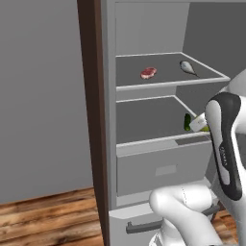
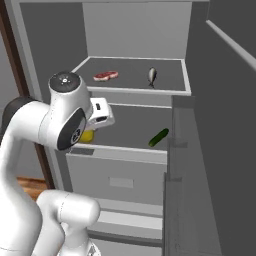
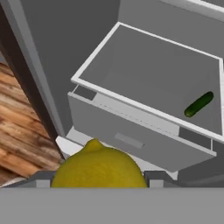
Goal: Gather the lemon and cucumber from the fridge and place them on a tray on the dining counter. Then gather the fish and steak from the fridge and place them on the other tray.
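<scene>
— While the hand camera looks down past its own tips, what sits nearest?

— The lemon (image 3: 99, 165), filling the bottom of that view, with the gripper (image 3: 99, 178) closed on it; a dark fingertip (image 3: 158, 177) shows at each side, pressed against the fruit. From the right base view a sliver of the same yellow peeks out under the white hand (image 2: 86, 136), in front of the lower shelf's left end.

— And just beyond it?

— The fridge (image 2: 135, 30) stands open, dark grey inside. Below the hand is a closed drawer front (image 3: 131, 141), and to the left there is wooden floor (image 3: 22, 127).

— Where is the cucumber?

— On the lower shelf (image 2: 132, 127), lying tilted near its right front corner (image 2: 158, 137). The hand view shows it at the shelf's right side too (image 3: 198, 104), well apart from the lemon. In the left base view it shows dark green, nearly end-on, beside the arm.

— Farther up?

— On the upper shelf (image 1: 163, 69), the steak (image 2: 106, 75) lies flat toward the left and the fish (image 2: 152, 75) toward the right, the two apart from each other. The left base view shows the same pair, steak (image 1: 148, 72) left, fish (image 1: 188, 67) right.

— The door?

— It is swung open on the right (image 2: 220, 150), edge-on to the right base camera.
</scene>
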